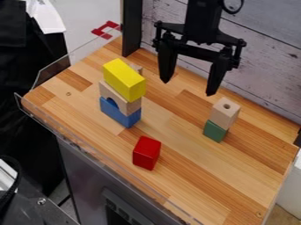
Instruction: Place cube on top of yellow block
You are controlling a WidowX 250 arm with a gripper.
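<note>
Gripper (188, 88): spread, empty. Yellow block (124, 80): beside it, stacked, top bare. Cube, identity uncertain: wooden block (224, 114) on green block (215, 131), gripper's other side; or red block (146, 153), below. Placement: outstanding.

High slanted view, facing down over worktop (183, 132), seemingly fairly near

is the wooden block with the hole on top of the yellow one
No, the wooden block with the hole sits on the green block, well apart from the yellow block.
</note>
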